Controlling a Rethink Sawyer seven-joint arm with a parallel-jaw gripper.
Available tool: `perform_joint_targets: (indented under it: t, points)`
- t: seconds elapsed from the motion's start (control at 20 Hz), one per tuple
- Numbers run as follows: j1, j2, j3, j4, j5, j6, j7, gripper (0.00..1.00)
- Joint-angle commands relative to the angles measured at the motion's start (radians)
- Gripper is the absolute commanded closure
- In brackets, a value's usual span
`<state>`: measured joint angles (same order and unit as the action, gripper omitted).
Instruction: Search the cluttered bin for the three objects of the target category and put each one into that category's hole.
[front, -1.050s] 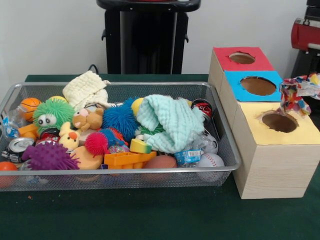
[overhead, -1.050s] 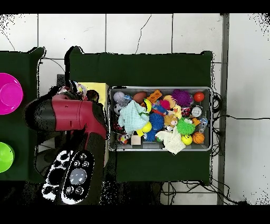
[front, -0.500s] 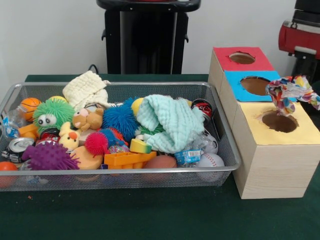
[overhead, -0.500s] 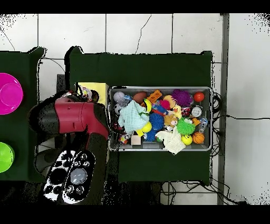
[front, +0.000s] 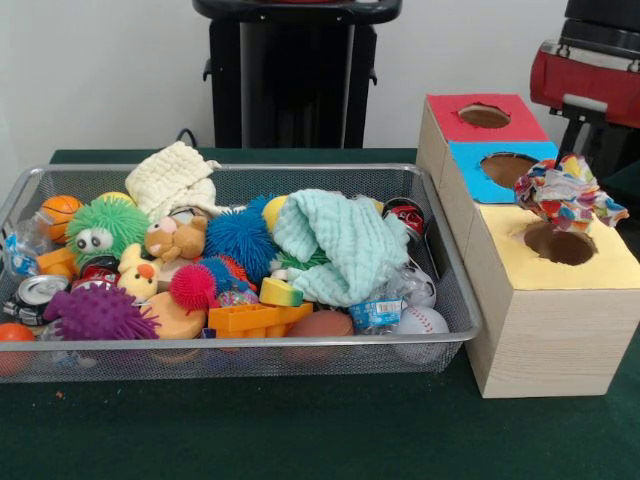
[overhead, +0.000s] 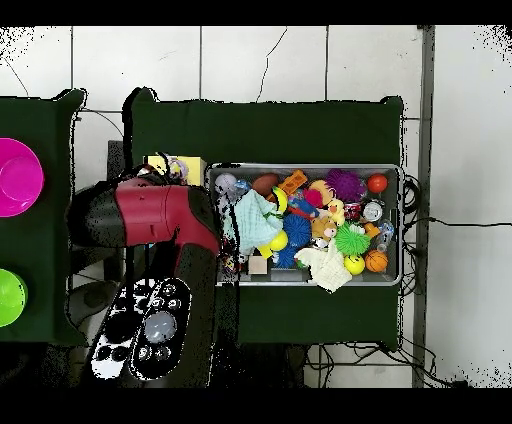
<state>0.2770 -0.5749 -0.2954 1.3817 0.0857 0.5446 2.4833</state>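
A multicoloured patterned cloth hangs bunched just above the hole in the yellow panel of the wooden box. My gripper comes down from the upper right and is shut on the cloth's top. In the mesh bin a mint green cloth lies over the toys at centre right. A cream cloth rests at the back left. From overhead, the red arm covers most of the box, and the patterned cloth peeks out beside the bin.
The box also has a red-panel hole and a blue-panel hole behind the yellow one. The bin holds spiky balls, plush toys, cans and sports balls. A pink bowl and a green bowl sit far from the bin.
The arm has carried the patterned cloth leftward in the front view, from over the right part of the yellow panel to above the yellow hole. The bin's contents have not moved.
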Motion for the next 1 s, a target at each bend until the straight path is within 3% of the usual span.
perform_joint_targets:
  t: [0.05, 0.3, 0.6, 0.7, 0.8, 1.0]
  points:
    - [-0.058, 0.05, 0.045, -0.153, -0.063, 0.093, -0.044, 1.0]
    - [-0.063, 0.07, 0.049, -0.291, -0.053, 0.204, -0.014, 1.0]
    - [-0.073, 0.094, 0.047, -0.363, -0.038, 0.255, 0.021, 1.0]
    - [-0.066, 0.091, 0.048, -0.318, -0.004, 0.247, 0.096, 1.0]
    - [-0.051, 0.075, 0.052, -0.217, 0.057, 0.211, 0.216, 1.0]
    - [-0.046, 0.045, 0.06, -0.102, 0.072, 0.184, 0.181, 1.0]
